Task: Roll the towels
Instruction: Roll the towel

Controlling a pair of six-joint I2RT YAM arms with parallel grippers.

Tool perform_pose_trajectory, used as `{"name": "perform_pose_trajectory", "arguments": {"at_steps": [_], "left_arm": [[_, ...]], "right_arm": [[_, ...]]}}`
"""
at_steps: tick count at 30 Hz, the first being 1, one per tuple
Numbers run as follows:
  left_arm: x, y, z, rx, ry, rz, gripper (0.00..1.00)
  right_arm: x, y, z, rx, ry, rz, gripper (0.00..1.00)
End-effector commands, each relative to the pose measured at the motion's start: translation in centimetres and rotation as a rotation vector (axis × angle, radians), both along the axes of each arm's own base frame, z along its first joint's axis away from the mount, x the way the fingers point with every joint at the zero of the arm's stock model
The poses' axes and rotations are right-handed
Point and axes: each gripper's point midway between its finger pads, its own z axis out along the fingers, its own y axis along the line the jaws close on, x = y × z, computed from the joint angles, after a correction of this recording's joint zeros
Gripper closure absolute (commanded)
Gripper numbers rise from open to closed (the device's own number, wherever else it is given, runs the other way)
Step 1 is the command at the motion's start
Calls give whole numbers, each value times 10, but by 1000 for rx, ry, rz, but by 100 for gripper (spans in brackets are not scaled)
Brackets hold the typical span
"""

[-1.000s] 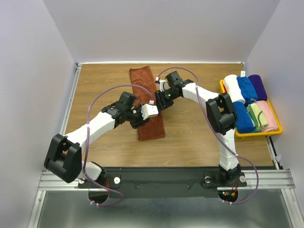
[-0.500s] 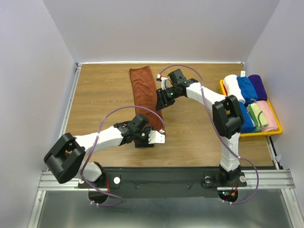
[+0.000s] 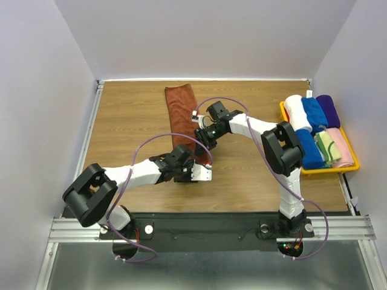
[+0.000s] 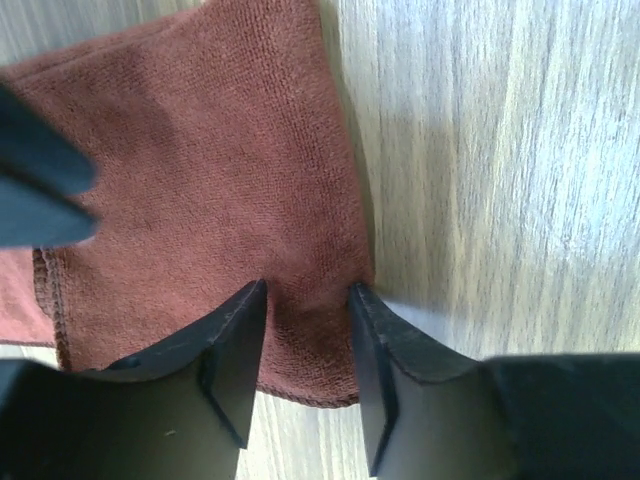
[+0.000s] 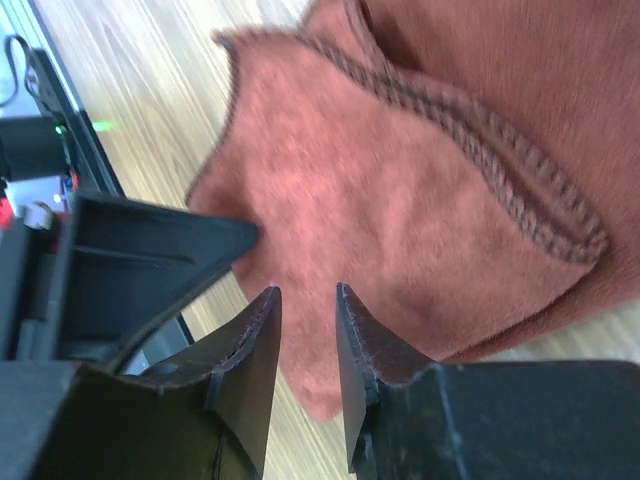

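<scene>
A rust-brown towel [image 3: 181, 109] lies lengthwise on the table, running from the far edge toward me. Its near end sits under both grippers. My left gripper [image 3: 192, 176] stands over the near left corner of the rust-brown towel [image 4: 200, 150]. In the left wrist view the left gripper [image 4: 308, 300] is open, its tips resting on the cloth just inside the hem. My right gripper [image 3: 202, 145] hovers a little farther up. The right gripper [image 5: 308, 300] is narrowly open above a turned-over flap of the rust-brown towel [image 5: 400, 200]. A cream and green towel [image 3: 326, 147] lies rolled in the tray.
A yellow tray [image 3: 351, 166] at the right edge holds rolled white, blue, purple and pink towels. The left gripper's finger [image 5: 150, 255] shows close beside the right jaws. Grey walls enclose the table on three sides.
My left gripper swung from the towel's middle down to its near end. My right gripper slid toward me along the towel and its jaws narrowed.
</scene>
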Motion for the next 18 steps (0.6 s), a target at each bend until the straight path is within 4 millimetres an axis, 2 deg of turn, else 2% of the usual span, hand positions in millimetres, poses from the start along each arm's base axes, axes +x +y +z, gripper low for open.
{"name": "perform_pose_trajectory", "arguments": {"at_steps": [1, 5, 13, 18], "left_arm": [[-14, 1, -3, 6, 38, -52, 46], [-24, 0, -3, 8, 62, -89, 42], [-20, 0, -19, 52, 76, -78, 40], [-17, -1, -26, 66, 78, -62, 34]], "right_arm": [[1, -2, -5, 9, -20, 13, 66], [-4, -5, -14, -12, -4, 10, 67], [-15, -10, -22, -21, 31, 15, 67], [-22, -11, -25, -17, 59, 23, 67]]}}
